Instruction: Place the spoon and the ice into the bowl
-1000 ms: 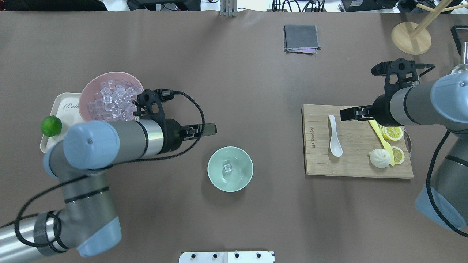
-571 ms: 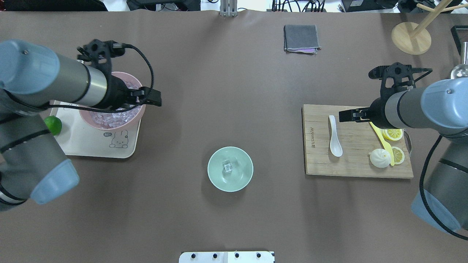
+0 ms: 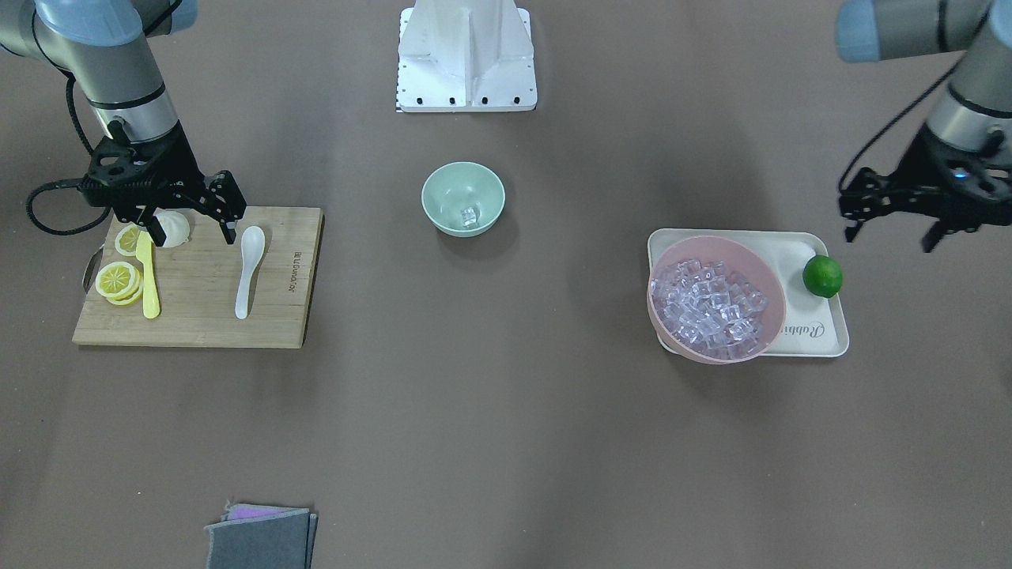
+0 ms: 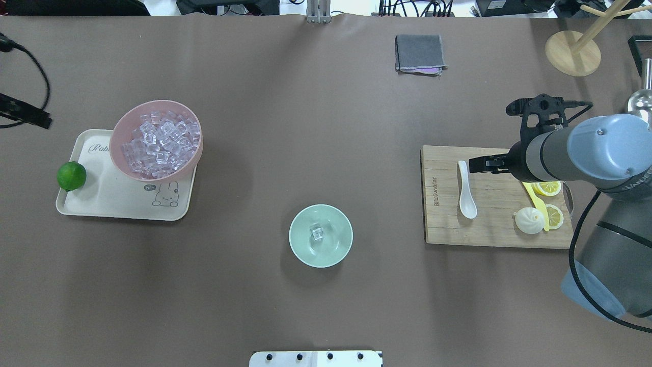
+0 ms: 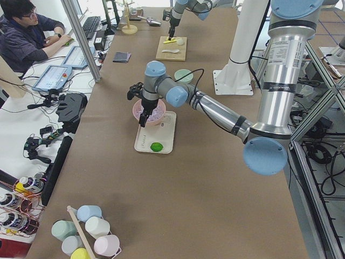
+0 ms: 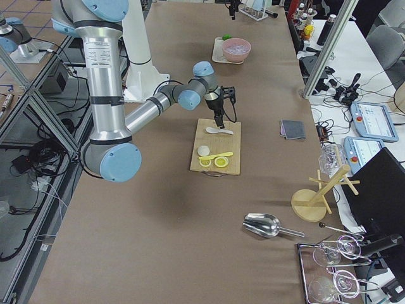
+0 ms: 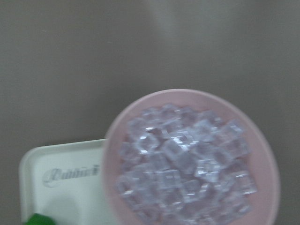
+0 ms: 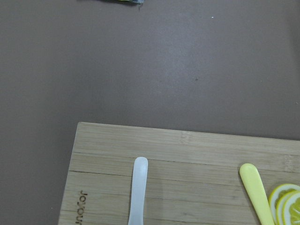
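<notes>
1 ice cube (image 4: 318, 233) already in mint bowl (image 4: 298, 251). Spoon (image 4: 466, 196) flat on cutting board (image 4: 443, 224), handle end nearest right pincer (image 4: 474, 165), spread, empty, likely lining up grasp. Left pincer (image 3: 892, 233) spread, empty, out of way.

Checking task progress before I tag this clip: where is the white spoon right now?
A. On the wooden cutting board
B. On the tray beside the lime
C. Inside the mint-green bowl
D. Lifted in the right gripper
A: the white spoon lies flat on the wooden cutting board, and the right gripper, close to its handle end, is not holding it.
</notes>
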